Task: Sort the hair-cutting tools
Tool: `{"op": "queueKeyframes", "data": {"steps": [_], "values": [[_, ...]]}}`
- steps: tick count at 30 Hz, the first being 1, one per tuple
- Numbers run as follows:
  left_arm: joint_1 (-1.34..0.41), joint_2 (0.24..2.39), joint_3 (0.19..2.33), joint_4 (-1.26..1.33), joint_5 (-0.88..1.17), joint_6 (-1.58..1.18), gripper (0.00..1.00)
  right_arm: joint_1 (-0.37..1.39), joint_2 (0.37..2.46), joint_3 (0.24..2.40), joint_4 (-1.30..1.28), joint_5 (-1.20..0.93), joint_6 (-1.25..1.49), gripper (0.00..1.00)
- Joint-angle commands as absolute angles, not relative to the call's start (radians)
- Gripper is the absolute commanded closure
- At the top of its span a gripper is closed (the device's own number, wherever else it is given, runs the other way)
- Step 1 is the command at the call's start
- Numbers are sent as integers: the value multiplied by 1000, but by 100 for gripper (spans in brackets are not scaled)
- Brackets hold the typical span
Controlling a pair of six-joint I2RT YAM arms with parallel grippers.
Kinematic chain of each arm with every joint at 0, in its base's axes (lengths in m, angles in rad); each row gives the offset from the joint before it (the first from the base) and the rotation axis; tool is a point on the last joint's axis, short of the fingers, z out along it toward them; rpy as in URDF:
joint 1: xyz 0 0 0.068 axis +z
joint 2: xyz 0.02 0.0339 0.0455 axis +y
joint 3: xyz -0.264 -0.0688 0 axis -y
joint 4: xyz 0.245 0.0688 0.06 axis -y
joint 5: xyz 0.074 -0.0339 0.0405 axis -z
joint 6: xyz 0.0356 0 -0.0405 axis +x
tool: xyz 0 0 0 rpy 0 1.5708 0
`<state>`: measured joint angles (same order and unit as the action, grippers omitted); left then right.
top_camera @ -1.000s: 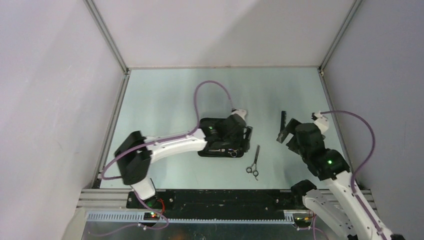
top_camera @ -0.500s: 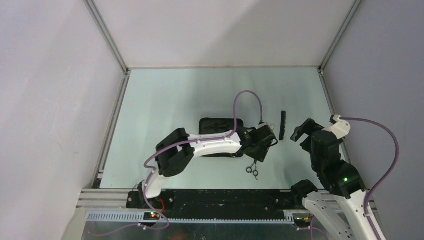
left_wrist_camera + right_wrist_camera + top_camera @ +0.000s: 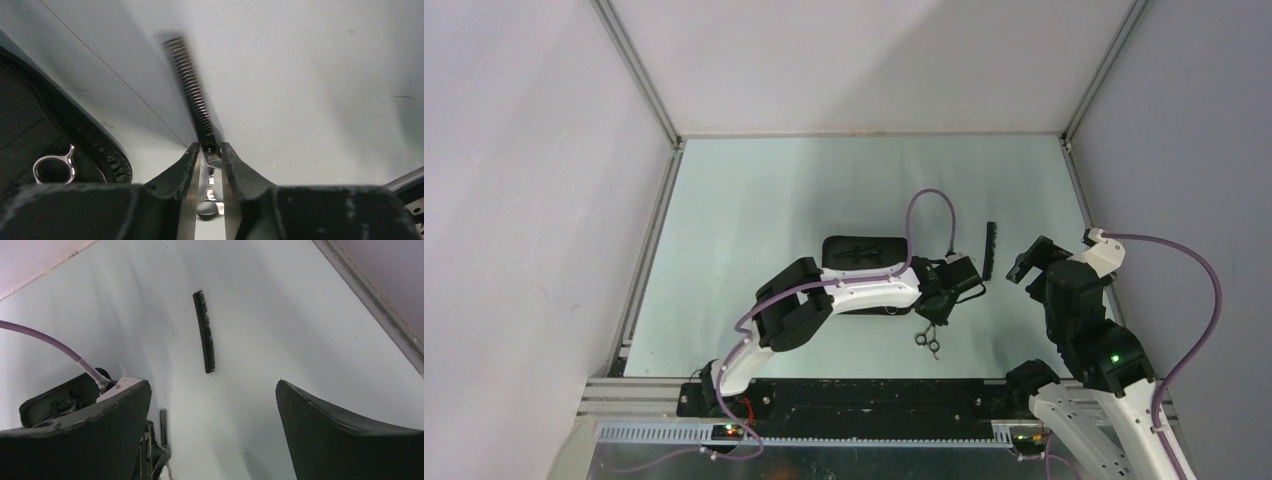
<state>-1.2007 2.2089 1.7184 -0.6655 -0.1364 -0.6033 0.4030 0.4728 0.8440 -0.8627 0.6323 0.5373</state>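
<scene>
Beside the case (image 3: 860, 250), left fingers (image 3: 175, 175) straddle the scissors (image 3: 192, 100) at the pivot, seemingly pinching them; right fingers (image 3: 340, 425) spread wide.

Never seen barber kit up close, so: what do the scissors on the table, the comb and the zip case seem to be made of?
The scissors look like steel: grey-silver, with bright glints by the pivot screw. The comb seems matte black plastic, dull with fine teeth. The case looks like black fabric or faux leather, zip along its edge; I cannot tell which.
</scene>
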Motion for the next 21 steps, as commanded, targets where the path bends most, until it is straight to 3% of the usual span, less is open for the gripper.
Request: {"op": "queueKeyframes", "data": {"steps": [1,5,7,16,21], "values": [[-1224,2246,1752,-766,-203,-553,81,398,475,874,-839,666,524,1],[-1234,2206,1705,-786,-243,-527,98,399,469,865,-836,657,525,0],[-1239,2162,1653,-766,-250,-513,100,399,468,859,-830,645,522,1],[-1241,1994,1427,-749,-221,-453,99,399,465,840,-814,598,512,1],[-1247,1952,1359,-763,-211,-436,88,398,471,825,-812,580,524,1]]}}
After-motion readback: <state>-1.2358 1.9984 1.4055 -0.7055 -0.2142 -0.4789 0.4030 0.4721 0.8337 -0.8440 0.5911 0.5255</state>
